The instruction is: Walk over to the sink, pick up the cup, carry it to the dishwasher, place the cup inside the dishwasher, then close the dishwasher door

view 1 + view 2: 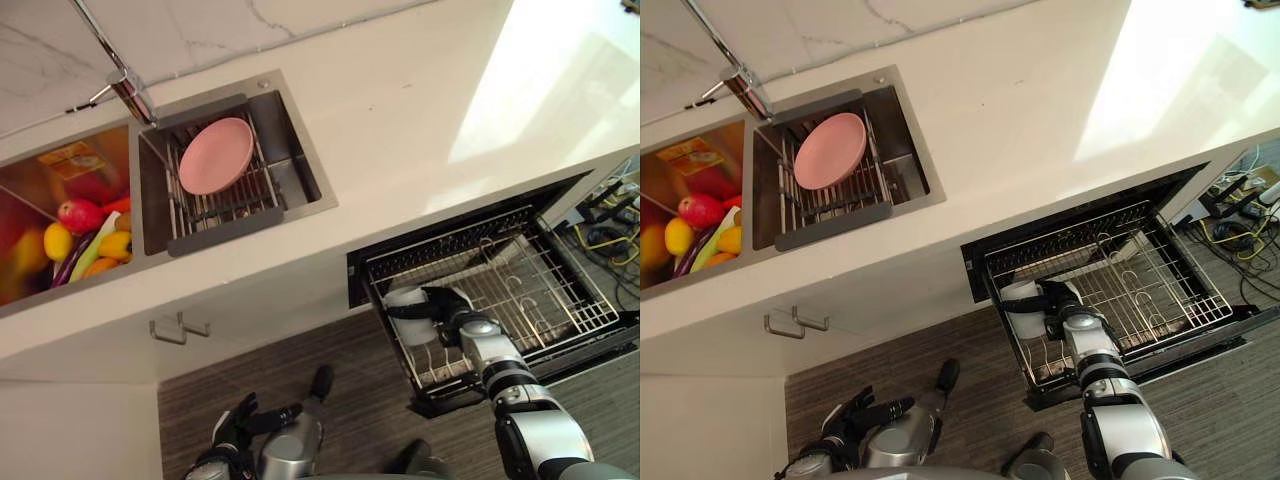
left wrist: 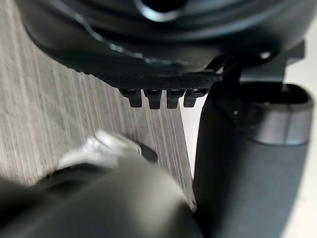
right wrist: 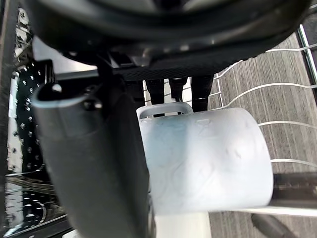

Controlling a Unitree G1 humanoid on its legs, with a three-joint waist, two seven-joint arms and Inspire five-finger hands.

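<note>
A white cup (image 1: 405,330) with a handle is at the left part of the pulled-out wire dishwasher rack (image 1: 545,290), down among the rack's wires. My right hand (image 1: 452,308) is opening around the cup. In the right wrist view the thumb (image 3: 94,163) lies along one side of the cup (image 3: 208,158) and the fingers (image 3: 173,89) curl behind it near the handle. The dishwasher stands open below the counter. My left hand (image 1: 232,430) hangs low over the floor, fingers spread and holding nothing.
The sink (image 1: 305,170) holds a pink plate (image 1: 215,155) on a wire rack, below a faucet (image 1: 128,88). Fruit (image 1: 85,235) fills the left basin. A cabinet handle (image 1: 180,328) juts out below the counter. Cables (image 1: 610,235) lie on the floor right of the dishwasher.
</note>
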